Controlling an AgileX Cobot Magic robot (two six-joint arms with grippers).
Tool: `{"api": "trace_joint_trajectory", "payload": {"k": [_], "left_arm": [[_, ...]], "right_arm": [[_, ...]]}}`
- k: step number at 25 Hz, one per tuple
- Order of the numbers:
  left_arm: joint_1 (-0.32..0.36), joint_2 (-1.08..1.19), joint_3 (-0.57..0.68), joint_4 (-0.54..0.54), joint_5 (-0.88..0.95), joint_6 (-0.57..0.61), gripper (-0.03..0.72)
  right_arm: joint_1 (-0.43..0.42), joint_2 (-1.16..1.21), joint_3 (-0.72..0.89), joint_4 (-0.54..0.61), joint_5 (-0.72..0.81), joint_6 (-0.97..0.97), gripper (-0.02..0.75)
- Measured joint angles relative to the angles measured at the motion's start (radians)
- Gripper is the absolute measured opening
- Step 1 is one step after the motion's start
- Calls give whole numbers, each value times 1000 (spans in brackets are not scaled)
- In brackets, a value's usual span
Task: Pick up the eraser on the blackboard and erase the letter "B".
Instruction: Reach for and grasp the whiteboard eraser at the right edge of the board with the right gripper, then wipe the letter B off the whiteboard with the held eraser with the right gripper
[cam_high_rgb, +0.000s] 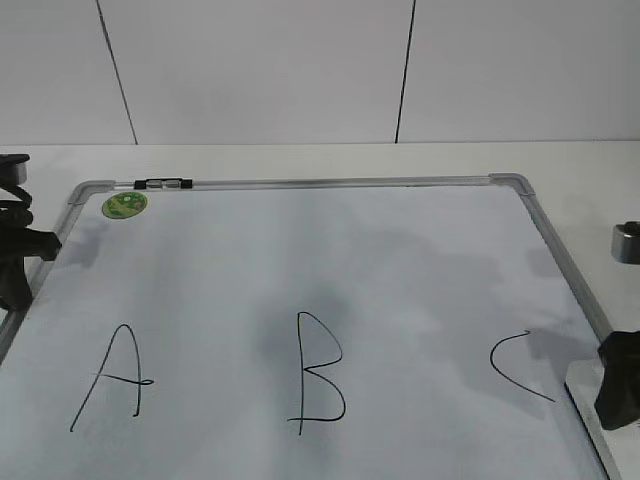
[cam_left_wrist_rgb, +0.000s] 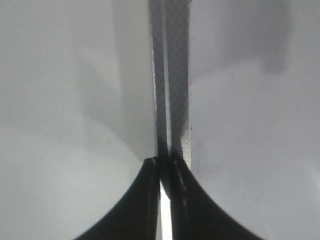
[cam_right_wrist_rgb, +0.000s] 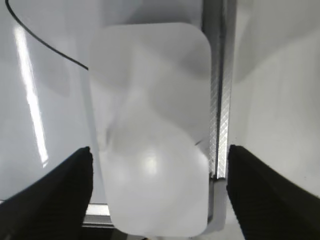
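The blackboard (cam_high_rgb: 300, 250) is a white board in a grey frame, lying flat with black letters on it. The letter "B" (cam_high_rgb: 318, 370) is in the front middle, whole. The eraser (cam_right_wrist_rgb: 150, 125), a white glossy rounded block, lies at the board's front right corner (cam_high_rgb: 583, 388), next to the frame (cam_right_wrist_rgb: 217, 100). My right gripper (cam_right_wrist_rgb: 159, 152) is open and straddles the eraser, one finger on each side, with a gap on the right. It shows dark in the exterior view (cam_high_rgb: 618, 388). My left gripper (cam_left_wrist_rgb: 165, 162) is shut and empty over the board's left frame (cam_left_wrist_rgb: 175, 75).
The letter "A" (cam_high_rgb: 110, 380) is left of the B and the letter "C" (cam_high_rgb: 515, 365) is right of it, near the eraser. A green round sticker (cam_high_rgb: 125, 205) and a black and silver clip (cam_high_rgb: 163, 184) sit at the far left corner. A grey metal part (cam_high_rgb: 626, 242) stands off the board's right edge.
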Motion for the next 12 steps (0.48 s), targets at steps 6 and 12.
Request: {"api": "trace_joint_trajectory", "payload": {"k": [6,12], "left_arm": [[0,0,0,0,0,0,17],[0,0,0,0,0,0,17]], "right_arm": [[0,38,-1,6,-24,0,643],[0,81,-2,18,-30,-1,643]]}}
